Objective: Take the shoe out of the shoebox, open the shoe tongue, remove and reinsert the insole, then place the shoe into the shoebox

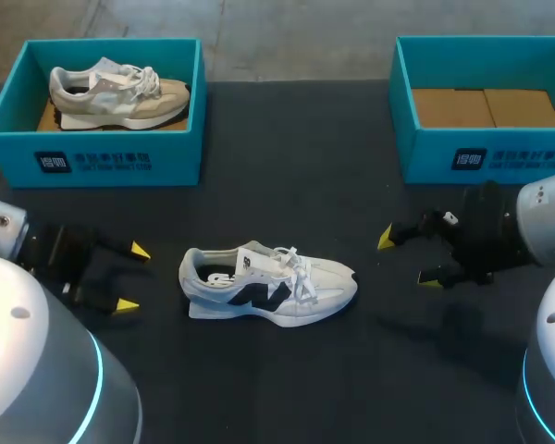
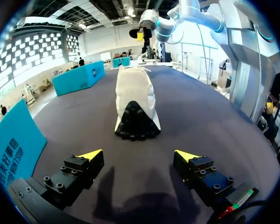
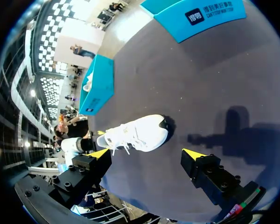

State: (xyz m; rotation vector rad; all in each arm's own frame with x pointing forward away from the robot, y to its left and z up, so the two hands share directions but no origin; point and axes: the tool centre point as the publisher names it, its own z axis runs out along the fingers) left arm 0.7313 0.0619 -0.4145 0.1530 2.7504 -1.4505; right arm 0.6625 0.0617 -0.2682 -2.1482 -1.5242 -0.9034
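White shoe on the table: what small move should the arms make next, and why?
Probably ease the left gripper forward to the shoe, at its heel. It lies on the table, heel facing that open gripper; the right gripper is clear of it.

— Where does the left arm [image 1: 23,324] sit?
— It comes in from the near left corner. The left gripper [image 1: 134,277] lies level and points inward to the right, its two yellow-tipped fingers [image 2: 91,155] spread wide.
— And the other side?
— The right arm [image 1: 548,217] enters from the right edge. The right gripper [image 1: 408,260] points left, facing the first one and well apart from it, and its fingers are equally wide.
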